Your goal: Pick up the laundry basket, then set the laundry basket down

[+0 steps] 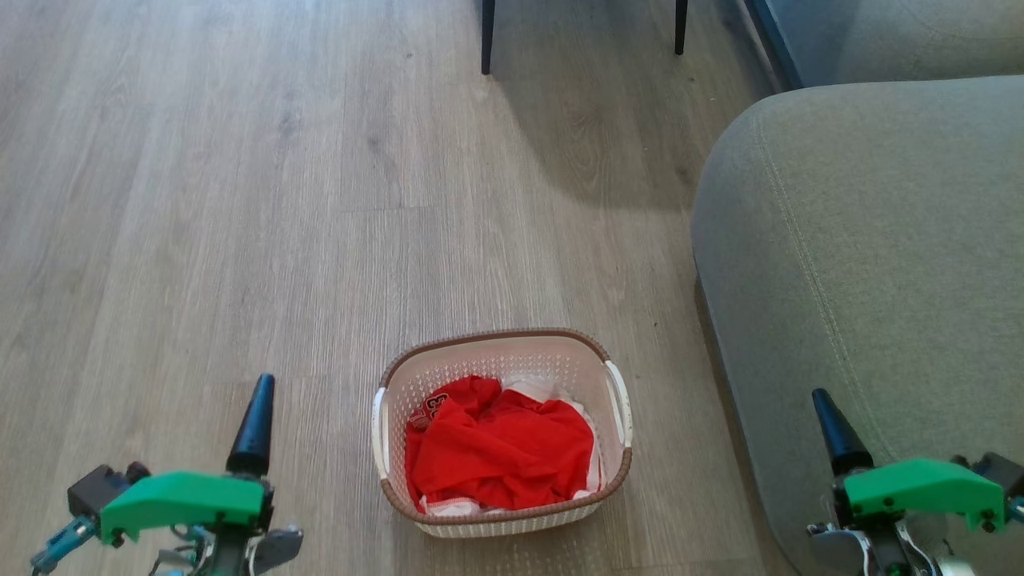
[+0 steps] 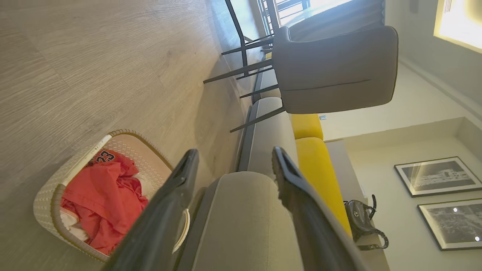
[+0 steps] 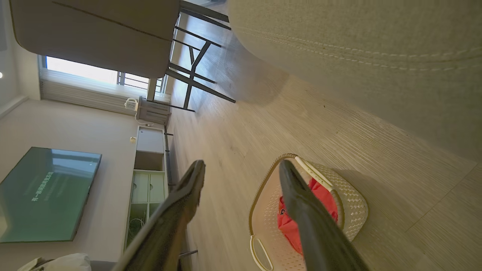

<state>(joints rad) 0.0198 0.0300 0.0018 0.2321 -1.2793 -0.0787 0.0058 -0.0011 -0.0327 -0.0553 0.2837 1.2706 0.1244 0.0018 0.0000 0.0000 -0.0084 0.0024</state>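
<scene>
The laundry basket (image 1: 512,358) sits on the floor (image 1: 240,240) near the grey sofa (image 1: 864,240), holding red clothes (image 1: 500,448); the left tool (image 2: 234,152) and right tool (image 3: 241,164) stand open and empty; the perforated plastic is probably light, stiff and slightly flexible; grip the white side handles (image 1: 618,400).

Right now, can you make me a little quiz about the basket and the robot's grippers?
1. True or false: the basket stands on the floor, held by no gripper.
2. What colour is the cloth on top in the basket? A blue, B red, C green.
3. Fill the gap: the left gripper and the right gripper are both ____ (open or shut).
Key: 1 true; 2 B; 3 open.
</scene>
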